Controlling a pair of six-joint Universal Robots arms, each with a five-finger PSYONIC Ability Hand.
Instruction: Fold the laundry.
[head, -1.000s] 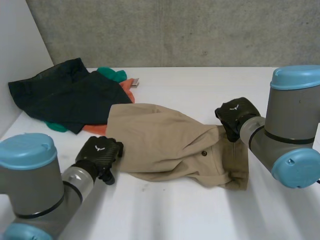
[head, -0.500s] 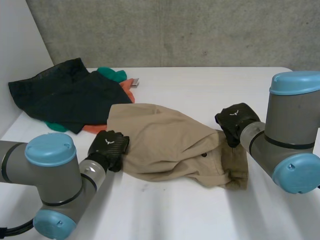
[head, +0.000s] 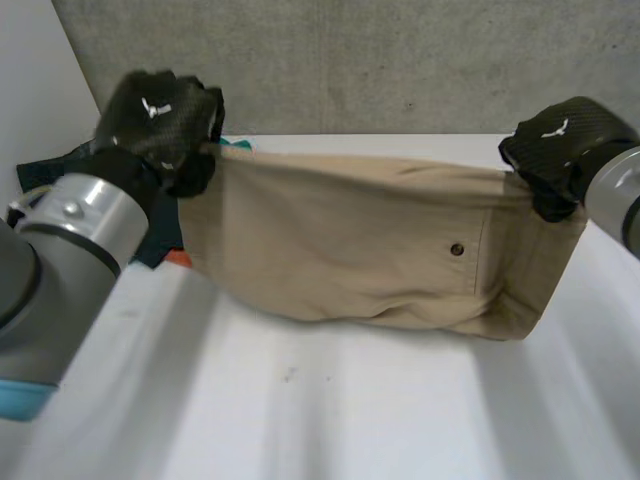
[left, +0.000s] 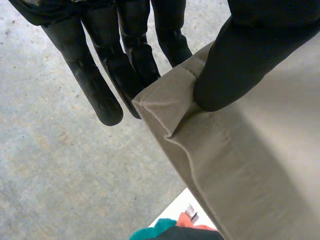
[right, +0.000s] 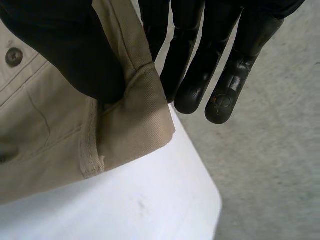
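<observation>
Both your hands grip the tan garment (head: 350, 240): your left hand (head: 160, 120) pinches one upper corner between thumb and fingers, your right hand (head: 560, 150) the opposite corner. The garment hangs stretched between them over the white table (head: 300, 400).

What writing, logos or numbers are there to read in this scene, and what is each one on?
No words or numbers can be read.
White winged emblem, no letters: on the back of the left hand and of the right hand.
Small tag beyond the left hand's fingertips: its marks are too small to read.
Tan trousers: a plain button, with no label to be seen.
</observation>
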